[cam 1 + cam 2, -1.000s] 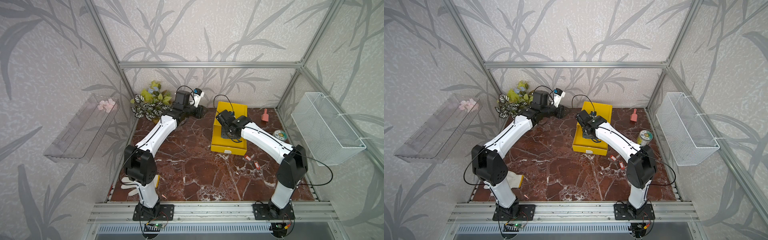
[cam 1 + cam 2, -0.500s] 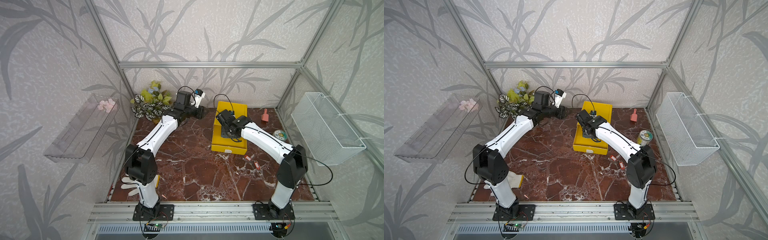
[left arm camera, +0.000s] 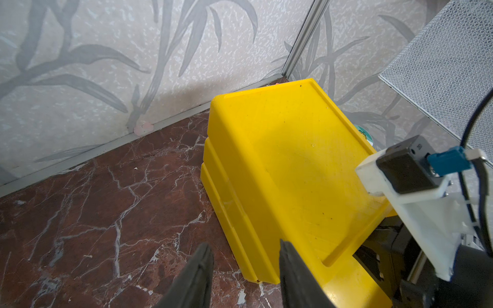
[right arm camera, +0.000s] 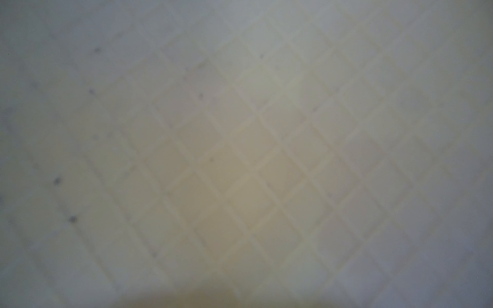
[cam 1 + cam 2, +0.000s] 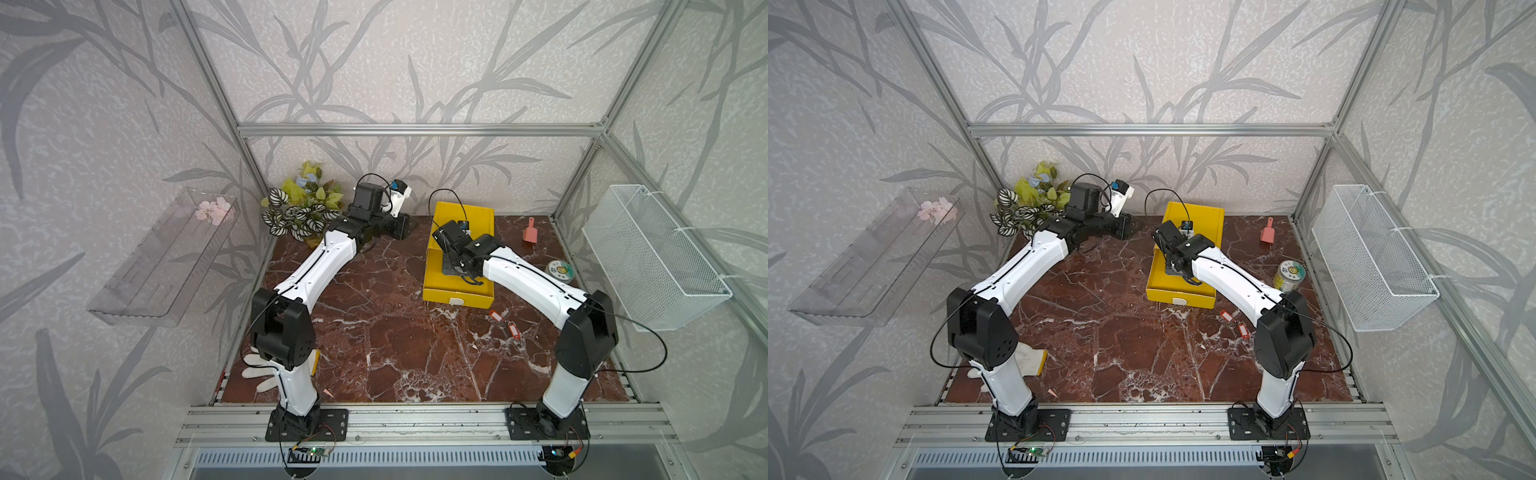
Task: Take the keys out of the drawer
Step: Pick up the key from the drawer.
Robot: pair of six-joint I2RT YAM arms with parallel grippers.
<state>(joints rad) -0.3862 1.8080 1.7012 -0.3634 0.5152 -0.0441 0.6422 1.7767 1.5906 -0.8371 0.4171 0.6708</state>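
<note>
The right gripper, jaws closed and any catch hidden, sits inside the open yellow plastic drawer, nearer than the partly open left gripper to the red-tagged silvery metal keys lying on the brown marble worktop just in front of the drawer.

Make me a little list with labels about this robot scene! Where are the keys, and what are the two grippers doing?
Drawer: yellow drawer, pulled open from its yellow case
Keys out: keys with red tags on the marble table, near the drawer's front
Keys inside: hidden by the right arm
Right gripper: shut, down in the drawer; what it pinches cannot be seen
Left gripper: open, next to the case, holding nothing
Also there: pink scoop, round tin
</note>
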